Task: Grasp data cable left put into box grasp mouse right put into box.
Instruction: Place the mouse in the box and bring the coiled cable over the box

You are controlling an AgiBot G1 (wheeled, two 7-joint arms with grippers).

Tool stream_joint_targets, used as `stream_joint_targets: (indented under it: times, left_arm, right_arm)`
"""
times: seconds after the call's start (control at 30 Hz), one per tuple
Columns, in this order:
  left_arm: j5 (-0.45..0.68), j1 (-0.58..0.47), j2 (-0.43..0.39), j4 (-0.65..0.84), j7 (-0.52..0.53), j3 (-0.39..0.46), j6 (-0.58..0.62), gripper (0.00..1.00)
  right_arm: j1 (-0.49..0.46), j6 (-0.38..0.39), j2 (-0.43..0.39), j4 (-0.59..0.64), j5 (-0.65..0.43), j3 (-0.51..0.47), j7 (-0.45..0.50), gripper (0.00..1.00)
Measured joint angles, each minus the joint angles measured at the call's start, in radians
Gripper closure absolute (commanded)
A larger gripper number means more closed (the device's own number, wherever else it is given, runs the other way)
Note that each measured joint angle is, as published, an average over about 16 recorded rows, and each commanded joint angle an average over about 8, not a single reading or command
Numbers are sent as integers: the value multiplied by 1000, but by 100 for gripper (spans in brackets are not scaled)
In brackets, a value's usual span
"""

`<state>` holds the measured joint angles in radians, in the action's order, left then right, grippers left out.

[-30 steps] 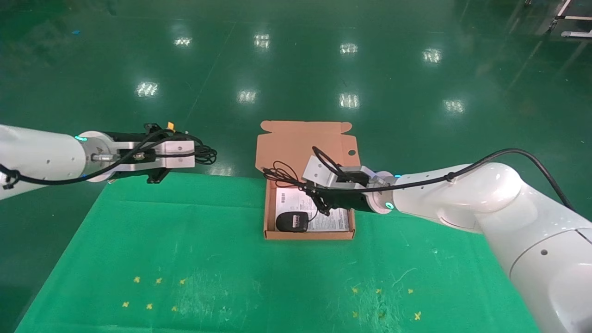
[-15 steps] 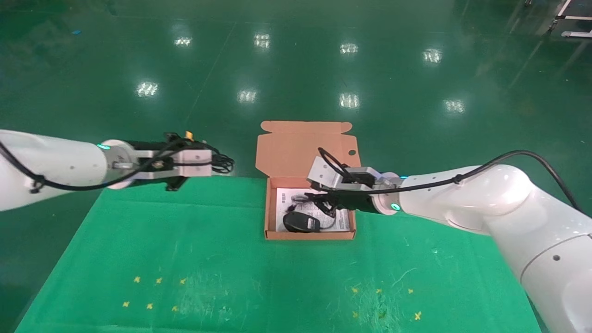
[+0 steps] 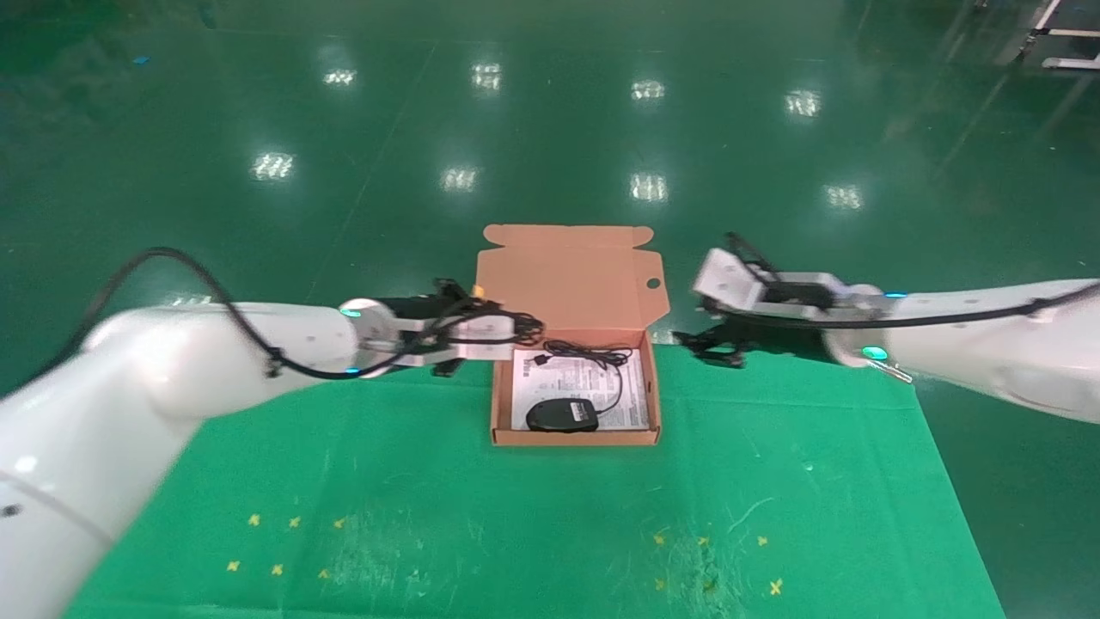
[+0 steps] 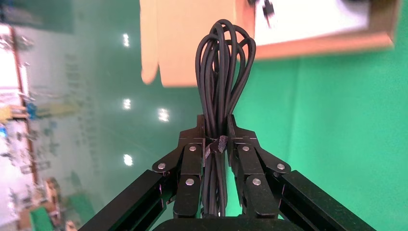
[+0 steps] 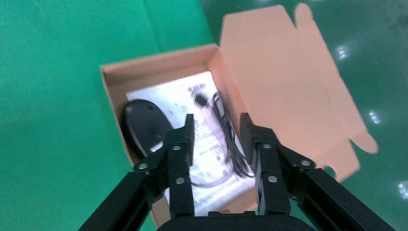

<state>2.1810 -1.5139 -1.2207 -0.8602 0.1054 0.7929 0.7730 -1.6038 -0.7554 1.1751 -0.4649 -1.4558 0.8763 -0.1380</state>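
The salmon-orange box (image 3: 574,437) stands open at the far middle of the green mat, its flap lid (image 3: 567,275) raised behind. The black mouse (image 3: 562,415) lies inside on the white sheet, its thin cord (image 3: 593,352) looped toward the back; both show in the right wrist view, mouse (image 5: 142,125) and cord (image 5: 231,139). My left gripper (image 3: 528,328) is shut on the looped data cable (image 4: 222,72) and holds it at the box's left wall. My right gripper (image 3: 687,337) is open and empty, just right of the box, off the mat's far edge.
The green mat (image 3: 516,516) covers the table, with small yellow cross marks (image 3: 284,542) near the front on both sides. Shiny green floor (image 3: 550,129) lies beyond the mat's far edge.
My right gripper let go of the mouse cord and pulled back right, out of the box. My left gripper moved right with the data cable up to the box's left wall.
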Motion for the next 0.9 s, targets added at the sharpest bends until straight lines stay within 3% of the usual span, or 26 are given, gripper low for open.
stream_joint_targets:
  times: [0.33,0.7,0.73,0.9]
  left_arm:
    - [-195,13,-126,208,-229,38,-122,100]
    - [-466,23,-152,244,-386,171,-179,100]
    - [-487,23,-152,243,-392,184,-182,95]
    - [-561,19,-153,241,-411,233,-198,32]
  right_arm:
    - [4,2,-175,-164,-35,4,75,0]
    - [45,24,-339,-402,-80,11,214,0]
    - [49,26,-349,-420,-84,12,225,0]
    - [58,36,-383,-480,-102,16,266,0]
